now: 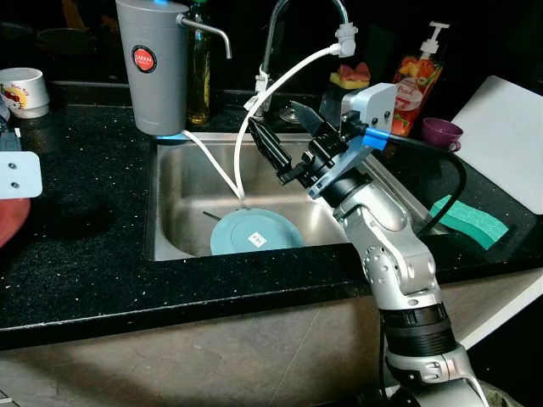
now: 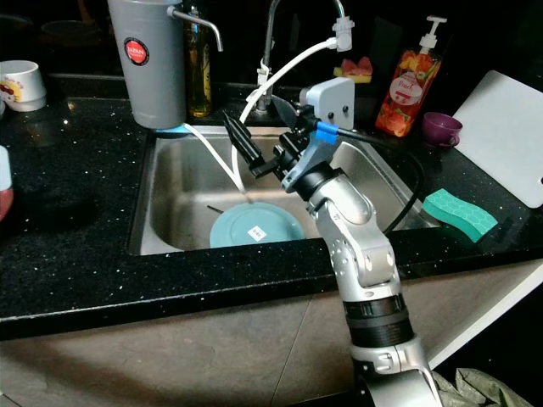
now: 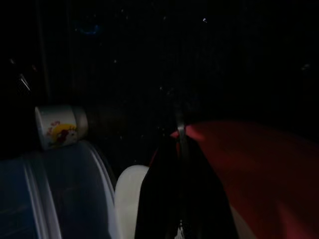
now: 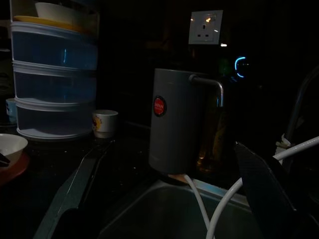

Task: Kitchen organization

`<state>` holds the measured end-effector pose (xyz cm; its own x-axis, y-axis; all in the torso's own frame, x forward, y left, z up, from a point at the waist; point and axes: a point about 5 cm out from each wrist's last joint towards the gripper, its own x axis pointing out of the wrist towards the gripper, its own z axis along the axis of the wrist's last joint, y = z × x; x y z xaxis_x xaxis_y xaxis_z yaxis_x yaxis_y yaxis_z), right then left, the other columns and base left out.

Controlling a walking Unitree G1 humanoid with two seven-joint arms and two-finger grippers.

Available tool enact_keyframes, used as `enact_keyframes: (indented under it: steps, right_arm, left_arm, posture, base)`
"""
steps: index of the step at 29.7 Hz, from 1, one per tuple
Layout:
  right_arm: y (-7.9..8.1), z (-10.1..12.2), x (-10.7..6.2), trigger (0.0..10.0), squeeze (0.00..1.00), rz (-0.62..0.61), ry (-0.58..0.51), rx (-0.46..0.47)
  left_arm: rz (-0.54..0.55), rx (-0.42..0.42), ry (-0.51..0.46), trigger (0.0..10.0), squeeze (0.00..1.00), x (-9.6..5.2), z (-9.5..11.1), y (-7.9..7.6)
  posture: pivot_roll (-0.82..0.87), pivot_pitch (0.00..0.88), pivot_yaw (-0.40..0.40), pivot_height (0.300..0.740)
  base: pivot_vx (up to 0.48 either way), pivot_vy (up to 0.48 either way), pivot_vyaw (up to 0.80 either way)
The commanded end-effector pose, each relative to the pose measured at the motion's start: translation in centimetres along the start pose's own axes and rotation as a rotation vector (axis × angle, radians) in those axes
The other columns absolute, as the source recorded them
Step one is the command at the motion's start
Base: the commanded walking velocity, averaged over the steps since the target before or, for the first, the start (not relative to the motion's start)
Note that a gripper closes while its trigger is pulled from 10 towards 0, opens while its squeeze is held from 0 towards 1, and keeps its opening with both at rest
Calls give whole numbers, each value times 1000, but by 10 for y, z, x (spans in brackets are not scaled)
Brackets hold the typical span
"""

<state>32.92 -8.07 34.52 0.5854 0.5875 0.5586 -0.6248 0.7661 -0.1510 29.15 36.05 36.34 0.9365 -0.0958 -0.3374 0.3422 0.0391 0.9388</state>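
Observation:
A teal plate (image 1: 254,231) with a small white sticker lies flat in the steel sink (image 1: 174,182). My right gripper (image 1: 271,115) hangs open above the sink's middle, clear of the plate, with its fingers pointing toward the grey water filter (image 1: 153,68). At the far left, over the black counter, my left gripper (image 3: 180,144) is shut above a red plate (image 3: 259,169). A white bowl (image 3: 128,194) sits beside the fingers. The red plate (image 1: 7,222) also shows at the left edge of the left eye view.
White hoses (image 1: 246,127) run from the faucet (image 1: 280,34) and the filter into the sink. A mug (image 1: 24,89) stands back left. A soap bottle (image 1: 417,80), purple cup (image 1: 441,131), green sponge (image 1: 471,222) and white cutting board (image 1: 509,136) are on the right. Stacked drawers (image 4: 50,84) stand far left.

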Motion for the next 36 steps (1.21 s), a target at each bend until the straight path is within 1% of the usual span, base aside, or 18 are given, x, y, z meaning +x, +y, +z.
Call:
enact_keyframes:
  steps: [1,3,4,5,6,11,13,16,17,18,19,21,24,26,30,31,33,36]
  right_arm:
    - [-2,0,-1,10000,0,-7,1,3]
    - [-1,-1,-1,10000,0,-6,3,6]
    - [-1,-1,0,10000,0,-6,3,7]
    - [-1,-1,0,10000,0,-6,3,7]
    - [-1,-1,0,10000,0,-5,4,7]
    - [-2,-1,1,10000,0,-10,6,4]
    - [-3,-1,1,10000,0,-10,7,4]
    - [-3,-2,2,10000,0,-9,14,-2]
    - [-3,-2,2,10000,0,-9,14,-2]
    - [-2,-3,2,10000,0,4,22,-26]
    - [-2,-3,2,10000,0,4,22,-26]
    - [1,-7,3,10000,0,29,44,-99]
    - [5,-14,0,10000,0,48,73,-173]
    - [5,-15,0,10000,0,49,74,-178]
    - [8,-27,-7,10000,0,42,117,-165]
    - [8,-27,-7,10000,0,42,117,-165]
    - [9,-35,-11,10000,0,22,150,-171]
    - [10,-40,-14,10000,0,6,173,-187]
  left_arm:
    - [15,22,-21,0,0,-1,5,5]
    - [50,37,-48,0,0,-4,11,14]
    - [70,37,-62,2078,0,-5,14,18]
    - [84,37,-71,2078,0,-5,16,21]
    - [116,49,-85,10000,0,-6,21,27]
    - [286,98,-224,10000,0,-7,58,58]
    - [307,94,-251,10000,0,-6,63,62]
    - [396,23,-404,10000,0,1,91,75]
    - [396,23,-404,10000,0,1,91,75]
    - [428,-39,-510,10000,0,8,111,82]
    - [428,-39,-510,10000,0,8,111,82]
    - [429,-126,-662,10000,0,19,142,90]
    - [321,-354,-848,10000,0,44,182,90]
    - [311,-367,-857,10000,0,45,185,90]
    - [104,-571,-915,10000,0,73,211,80]
    - [104,-571,-915,10000,0,73,211,80]
    - [-74,-672,-875,10000,0,95,218,62]
    - [-162,-720,-846,10000,0,106,221,49]
  posture:
    - [262,143,-128,740]
    - [262,143,-128,740]
    - [262,144,-130,740]
    - [262,144,-130,740]
    - [262,144,-130,740]
    - [261,145,-133,740]
    - [261,145,-133,740]
    - [252,149,-137,740]
    - [252,149,-137,740]
    - [243,153,-133,740]
    - [243,153,-133,740]
    - [239,157,-126,740]
    - [229,166,-105,740]
    - [229,166,-105,740]
    - [211,180,-52,740]
    - [211,180,-52,740]
    - [201,193,-20,740]
    - [195,199,-2,740]
  base:
    - [0,0,0]
    - [0,0,0]
    - [0,0,0]
    - [0,0,0]
    - [0,0,0]
    - [0,0,0]
    - [0,0,0]
    - [0,0,0]
    - [0,0,0]
    - [0,0,0]
    - [0,0,0]
    - [0,0,0]
    - [0,0,0]
    - [0,0,0]
    - [0,0,0]
    - [0,0,0]
    - [0,0,0]
    - [0,0,0]
